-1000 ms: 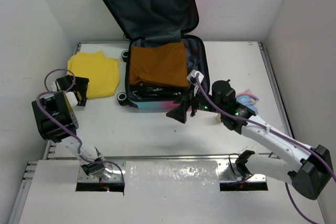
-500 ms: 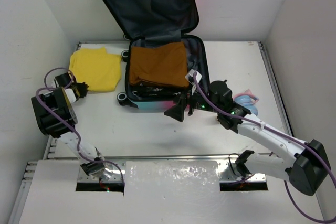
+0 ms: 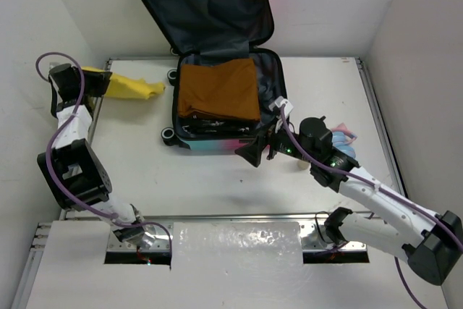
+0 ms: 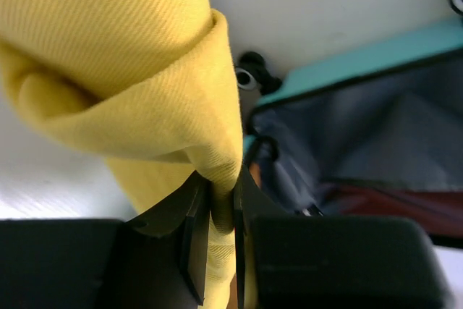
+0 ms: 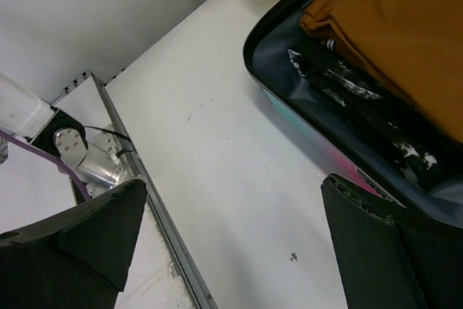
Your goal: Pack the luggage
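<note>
The left claw (image 4: 221, 200) has snapped together on a fold of the yellow garment (image 3: 130, 86) and lifted it off the table, where it lay flat a second ago; next comes the carry into the luggage (image 3: 210, 5) to its right. The case lies open, long axis left-right, wheels toward that claw, just beyond the wide-spread right claw (image 5: 231, 193)
</note>
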You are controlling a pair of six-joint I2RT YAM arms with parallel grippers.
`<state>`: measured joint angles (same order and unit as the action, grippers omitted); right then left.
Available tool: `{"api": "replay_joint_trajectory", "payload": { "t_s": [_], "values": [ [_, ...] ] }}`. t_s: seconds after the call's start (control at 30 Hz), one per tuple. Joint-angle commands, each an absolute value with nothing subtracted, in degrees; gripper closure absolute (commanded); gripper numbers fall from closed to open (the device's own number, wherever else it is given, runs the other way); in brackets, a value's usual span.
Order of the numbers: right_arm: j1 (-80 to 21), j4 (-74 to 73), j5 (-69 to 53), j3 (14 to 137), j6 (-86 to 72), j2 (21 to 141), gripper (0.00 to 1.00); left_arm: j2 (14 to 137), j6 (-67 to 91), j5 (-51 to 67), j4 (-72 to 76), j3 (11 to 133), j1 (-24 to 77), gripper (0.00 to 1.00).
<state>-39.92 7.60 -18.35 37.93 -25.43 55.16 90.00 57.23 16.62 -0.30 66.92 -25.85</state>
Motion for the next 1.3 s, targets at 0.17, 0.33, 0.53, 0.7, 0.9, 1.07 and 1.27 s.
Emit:
{"api": "replay_joint_trajectory", "payload": {
  "t_s": [0.17,0.33,0.53,0.7,0.9,1.07,1.27],
  "values": [
    [-39.9,5.0,-12.8,38.1,-24.2,51.9,0.01,83.4,62.8,25.9,4.0,80.9,-19.5,1.00],
    [-39.8,3.3,-10.7,38.1,-23.7,50.4,0.01,82.6,63.3,26.8,3.0,90.1,-16.0,1.00],
    [-39.8,1.0,-7.9,38.0,-23.2,48.1,0.01,87.5,64.2,30.0,2.7,104.2,-10.6,1.00],
    [-39.8,-2.1,-4.6,37.9,-22.5,45.7,0.01,98.3,65.2,36.0,4.7,119.0,-2.4,1.00],
    [-39.3,-16.7,11.4,43.3,-23.9,40.8,0.01,114.3,67.1,48.2,7.9,136.9,6.8,1.00],
    [-39.2,-23.8,15.1,47.7,-22.1,37.1,0.01,118.3,65.0,58.2,14.3,135.5,12.5,1.00],
    [-39.2,-27.4,15.4,48.5,-21.4,33.5,0.01,125.8,63.9,67.2,20.5,131.9,15.2,1.00]
  ]
}}
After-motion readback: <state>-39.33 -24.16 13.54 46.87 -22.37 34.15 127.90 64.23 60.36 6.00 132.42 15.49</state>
